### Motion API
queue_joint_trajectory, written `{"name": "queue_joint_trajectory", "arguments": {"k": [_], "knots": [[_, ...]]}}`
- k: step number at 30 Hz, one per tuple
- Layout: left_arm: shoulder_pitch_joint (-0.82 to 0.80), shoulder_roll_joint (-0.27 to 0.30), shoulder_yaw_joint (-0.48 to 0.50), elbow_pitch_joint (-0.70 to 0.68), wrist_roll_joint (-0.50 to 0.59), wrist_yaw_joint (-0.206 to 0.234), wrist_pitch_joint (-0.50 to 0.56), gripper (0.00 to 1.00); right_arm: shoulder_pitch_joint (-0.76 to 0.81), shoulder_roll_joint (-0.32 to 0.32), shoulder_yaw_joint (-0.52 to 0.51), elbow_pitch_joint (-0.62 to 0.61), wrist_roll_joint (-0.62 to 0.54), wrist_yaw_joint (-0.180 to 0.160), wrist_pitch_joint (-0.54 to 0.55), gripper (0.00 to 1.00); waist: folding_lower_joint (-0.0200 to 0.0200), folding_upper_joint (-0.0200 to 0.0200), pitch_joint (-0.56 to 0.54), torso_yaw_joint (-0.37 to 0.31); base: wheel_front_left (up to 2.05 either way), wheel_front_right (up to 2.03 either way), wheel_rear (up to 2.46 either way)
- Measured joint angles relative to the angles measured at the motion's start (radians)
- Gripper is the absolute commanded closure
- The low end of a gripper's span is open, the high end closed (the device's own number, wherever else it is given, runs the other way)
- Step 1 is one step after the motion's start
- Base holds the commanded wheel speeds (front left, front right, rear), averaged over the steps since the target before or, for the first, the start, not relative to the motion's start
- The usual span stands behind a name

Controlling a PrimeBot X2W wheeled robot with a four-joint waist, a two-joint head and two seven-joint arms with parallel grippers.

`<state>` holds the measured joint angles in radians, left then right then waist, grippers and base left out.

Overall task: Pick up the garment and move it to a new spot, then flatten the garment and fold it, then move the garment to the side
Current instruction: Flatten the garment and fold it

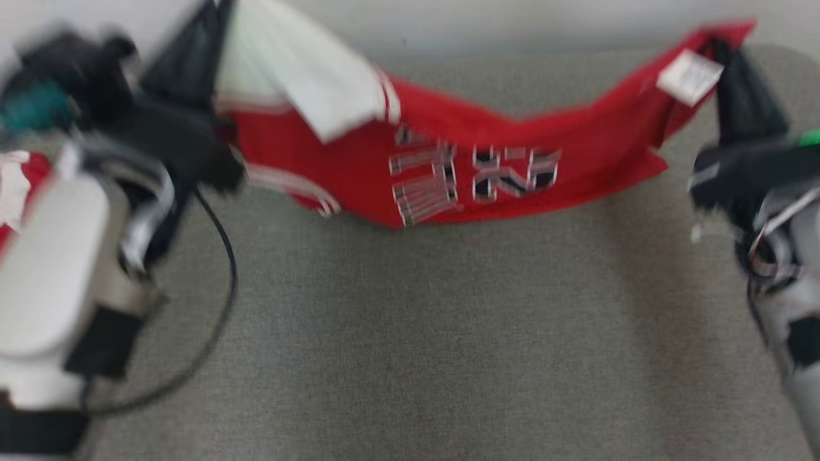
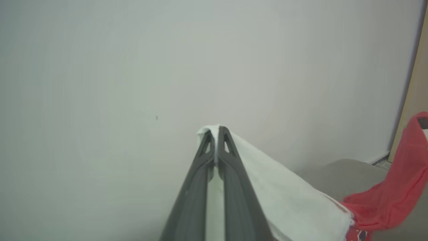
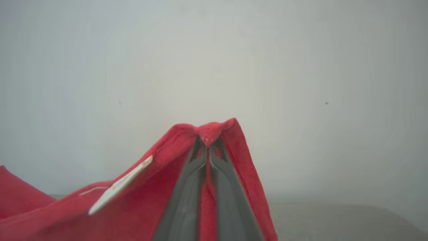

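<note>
The garment (image 1: 461, 153) is a red jersey with white sleeves and black-and-white lettering, hanging stretched between my two grippers above the grey surface (image 1: 410, 333). My left gripper (image 1: 214, 13) is shut on a white sleeve part at the upper left; in the left wrist view that gripper (image 2: 215, 132) pinches the white cloth (image 2: 284, 197) at its tips. My right gripper (image 1: 727, 48) is shut on a red edge at the upper right, beside a white label (image 1: 690, 77). In the right wrist view the gripper (image 3: 208, 142) pinches the red cloth (image 3: 140, 201). The garment sags in the middle.
A pale wall (image 2: 133, 83) rises behind the grey surface. A black cable (image 1: 224, 269) loops off my left arm. Another bit of red and white cloth (image 1: 16, 186) shows at the left edge. A tan panel (image 2: 418, 87) stands at the far right of the left wrist view.
</note>
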<state>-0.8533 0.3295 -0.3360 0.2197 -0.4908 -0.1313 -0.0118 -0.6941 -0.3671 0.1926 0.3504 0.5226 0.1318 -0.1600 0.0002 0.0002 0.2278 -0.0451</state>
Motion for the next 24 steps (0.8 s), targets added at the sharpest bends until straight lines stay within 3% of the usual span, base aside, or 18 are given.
{"name": "queue_joint_trajectory", "arguments": {"k": [5, 13, 24], "knots": [[-0.354, 0.04, -0.027, 0.102, -0.018, 0.0, 0.06, 1.0, -0.308, -0.026, 0.034, 0.053, 0.034, 0.0, 0.059, 1.0, 0.0001, 0.0001, 0.107, -0.005, 0.0, 0.0, 0.0], [-0.844, 0.032, -0.066, 0.319, -0.002, 0.0, 0.072, 1.0, -0.782, -0.046, 0.057, 0.206, 0.107, 0.0, 0.126, 1.0, 0.0003, 0.0001, 0.286, -0.018, 0.0, 0.0, 0.0], [-1.296, -0.035, -0.155, 0.607, 0.001, 0.0, 0.001, 1.0, -1.178, -0.054, 0.089, 0.484, 0.118, 0.0, 0.16, 1.0, 0.0001, 0.0002, 0.447, -0.021, 0.0, 0.0, 0.0]]}}
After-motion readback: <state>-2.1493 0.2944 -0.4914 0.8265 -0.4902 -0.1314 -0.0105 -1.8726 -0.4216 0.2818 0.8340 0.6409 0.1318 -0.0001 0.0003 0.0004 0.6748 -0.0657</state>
